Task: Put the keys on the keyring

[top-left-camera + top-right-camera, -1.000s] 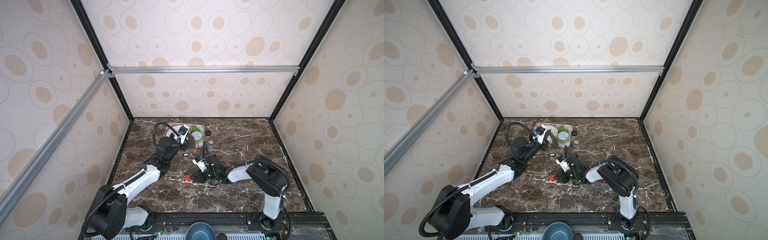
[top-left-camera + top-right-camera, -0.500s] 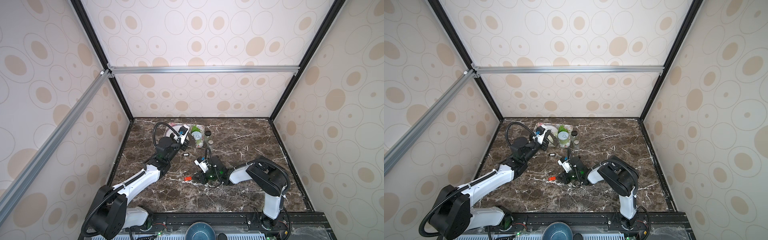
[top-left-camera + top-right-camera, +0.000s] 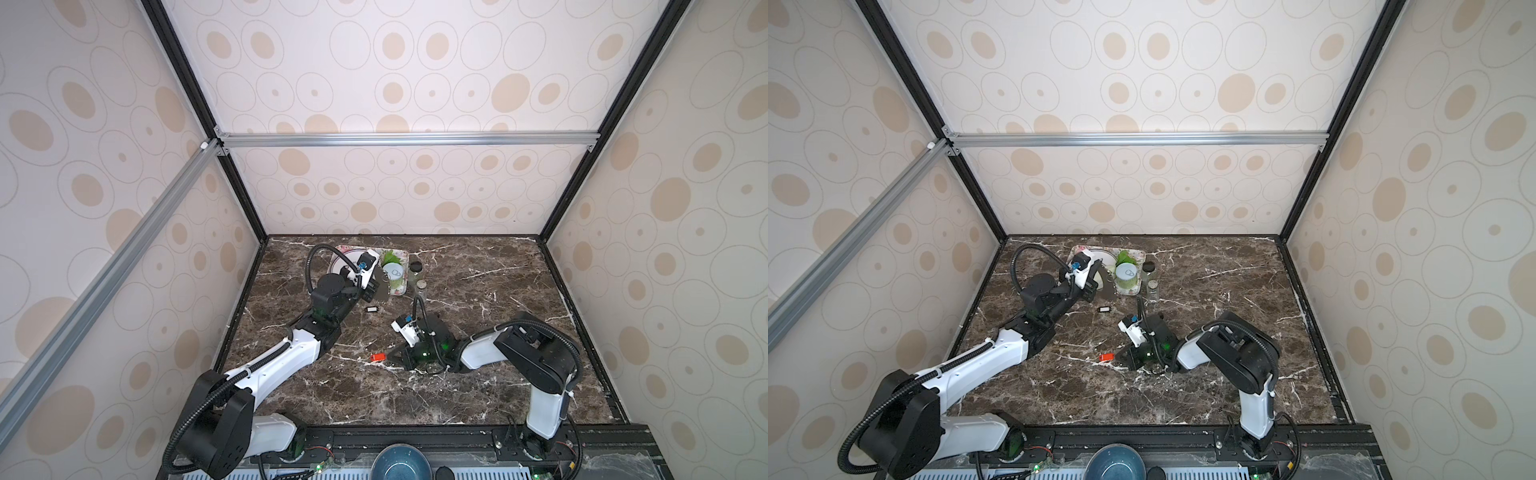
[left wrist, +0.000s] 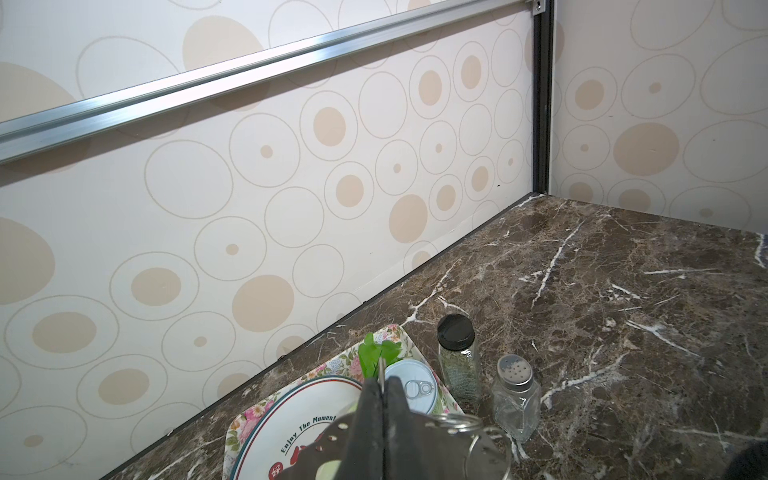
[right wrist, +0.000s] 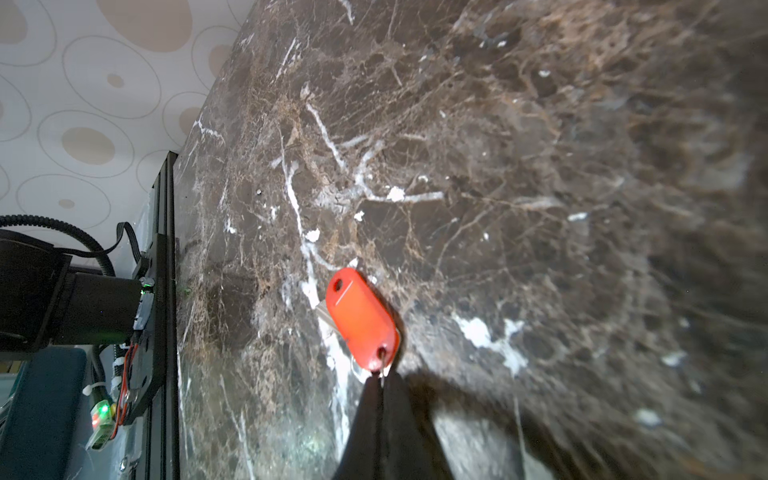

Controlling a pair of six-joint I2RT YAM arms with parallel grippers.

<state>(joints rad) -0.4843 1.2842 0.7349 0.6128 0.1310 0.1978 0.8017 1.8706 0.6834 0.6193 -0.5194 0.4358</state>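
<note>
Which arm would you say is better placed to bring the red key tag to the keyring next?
Probably right. The right gripper is shut on the wire loop of the red key tag on the table, while the left gripper is occupied, shut on the keyring.

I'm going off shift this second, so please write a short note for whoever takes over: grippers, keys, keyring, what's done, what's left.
Left gripper: shut on the keyring, held up beside the floral tray.
Right gripper: shut on the small end ring of the red key, which lies on the marble table.
Black key: loose on the table between the arms.
Done: both things gripped; no key is on the keyring.
Left: lift the red key, thread it on, then fetch the black key.
</note>
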